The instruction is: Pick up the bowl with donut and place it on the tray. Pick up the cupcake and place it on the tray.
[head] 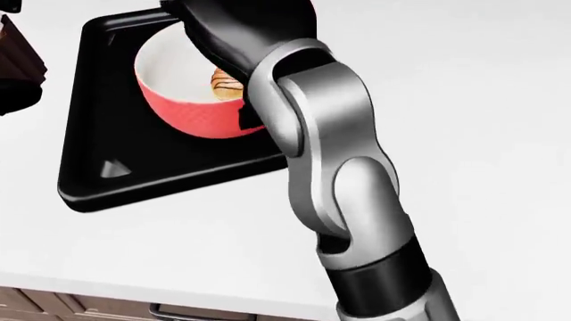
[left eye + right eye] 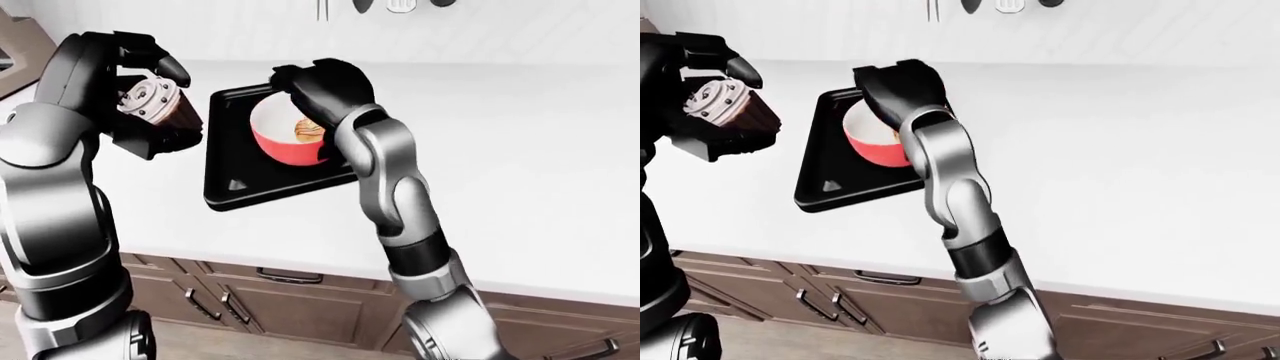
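A red bowl (image 2: 283, 150) with a white inside holds a glazed donut (image 2: 308, 130) and sits tilted over the black tray (image 2: 225, 169) on the white counter. My right hand (image 2: 322, 112) reaches in from the right and is closed on the bowl's far right rim, with a finger down its outer side (image 1: 241, 119). My left hand (image 2: 150, 90) is raised to the left of the tray and is shut on the cupcake (image 2: 155, 103). The cupcake has white swirled frosting and a dark brown wrapper, and it is tipped sideways above the counter.
The white counter (image 2: 520, 165) stretches to the right of the tray. Brown cabinet drawers with handles (image 2: 290, 276) run below its near edge. Utensils hang on the wall at the top (image 2: 400, 6). The tray's lower left part (image 1: 107, 167) is bare.
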{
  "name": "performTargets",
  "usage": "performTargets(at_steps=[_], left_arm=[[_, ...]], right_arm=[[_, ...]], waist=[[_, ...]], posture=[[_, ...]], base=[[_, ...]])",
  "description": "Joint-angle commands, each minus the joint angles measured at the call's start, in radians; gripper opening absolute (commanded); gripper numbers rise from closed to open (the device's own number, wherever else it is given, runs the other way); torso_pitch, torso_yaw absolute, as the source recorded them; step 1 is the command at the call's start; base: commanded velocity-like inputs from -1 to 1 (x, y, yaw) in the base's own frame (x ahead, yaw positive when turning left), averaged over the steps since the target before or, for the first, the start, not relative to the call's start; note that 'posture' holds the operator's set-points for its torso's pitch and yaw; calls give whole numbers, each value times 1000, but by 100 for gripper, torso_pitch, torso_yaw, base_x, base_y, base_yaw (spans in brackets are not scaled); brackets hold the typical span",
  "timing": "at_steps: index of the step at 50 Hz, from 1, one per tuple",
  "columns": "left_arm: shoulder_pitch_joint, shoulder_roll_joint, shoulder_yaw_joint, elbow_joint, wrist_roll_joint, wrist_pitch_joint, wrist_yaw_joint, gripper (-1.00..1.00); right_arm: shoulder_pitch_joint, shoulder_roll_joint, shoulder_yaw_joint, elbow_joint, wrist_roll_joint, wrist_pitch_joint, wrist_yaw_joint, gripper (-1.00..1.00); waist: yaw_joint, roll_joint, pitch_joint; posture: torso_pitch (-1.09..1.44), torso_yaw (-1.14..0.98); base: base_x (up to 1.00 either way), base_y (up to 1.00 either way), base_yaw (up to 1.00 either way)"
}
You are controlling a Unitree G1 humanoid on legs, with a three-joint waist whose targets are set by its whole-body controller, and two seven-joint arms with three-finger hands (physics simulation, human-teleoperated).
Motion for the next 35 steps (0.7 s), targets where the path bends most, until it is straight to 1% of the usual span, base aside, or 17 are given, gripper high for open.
performTargets(at_steps=[1, 6, 8, 13, 14, 18, 19, 20, 21, 23, 27, 28, 32, 35], left_arm=[[-27, 14, 16, -25, 8, -23, 14, -100], [-22, 6, 14, -31, 9, -22, 17, -100], [-18, -5, 15, -45, 5, -7, 17, -100], [1, -26, 5, -67, 6, -3, 30, -100], [5, -33, 4, -64, 5, -7, 34, -100], [15, -63, 2, -90, -2, 17, 48, -100], [20, -72, 1, -93, -3, 13, 61, -100], [19, -84, 4, -93, -7, 11, 79, -100], [16, -91, 5, -92, -14, 17, 90, -100], [1, -115, 10, -35, -32, -20, 151, -100], [5, -143, -7, 65, -67, -81, 234, -100], [7, -148, -19, 85, -69, -97, 249, -100], [-6, -162, -48, 159, -69, -137, 293, -100], [-10, -168, -60, 198, -61, -161, 308, -100]], right_arm=[[-36, -3, -13, -67, 9, 12, 16, 51], [-36, -7, -23, -185, 27, 48, 99, 47], [-40, -4, -35, -242, 42, 80, 128, 46], [-33, -11, -48, -397, 73, 173, 211, 59], [-29, -23, -51, -426, 78, 184, 228, 65], [-43, -57, -75, -510, 104, 252, 272, 73], [-54, -67, -80, -521, 110, 267, 279, 97], [-68, -79, -88, -528, 117, 283, 283, 100], [-81, -92, -92, -537, 121, 298, 296, 100], [-88, -108, -95, -554, 131, 318, 301, 100], [-100, -133, -100, -574, 144, 347, 309, 100], [-100, -140, -102, -576, 149, 350, 309, 100], [-97, -155, -102, -585, 158, 359, 306, 100], [-103, -161, -104, -591, 161, 367, 307, 100]], waist=[[0, 8, -30], [0, 7, -28], [0, 7, -28], [0, 5, -25], [0, 4, -25], [0, 1, -23], [0, 0, -24], [0, 0, -23], [0, -1, -23], [-1, -2, -21], [0, -2, -21], [0, -2, -22], [0, -2, -26], [-2, -3, -27]], posture=[[0, 0], [0, 0], [0, 0], [0, 0], [0, 0], [0, 0], [0, 0], [0, 0], [0, 0], [0, 0], [0, 0], [0, 0], [0, 0], [0, 0]], base=[[0, 0, 0], [0, 0, 0], [0, 0, 0], [0, 0, 0], [0, 0, 0], [0, 0, 0], [0, 0, 0], [0, 0, 0], [0, 0, 0], [0, 0, 0], [0, 0, 0], [0, 0, 0], [0, 0, 0], [0, 0, 0]])
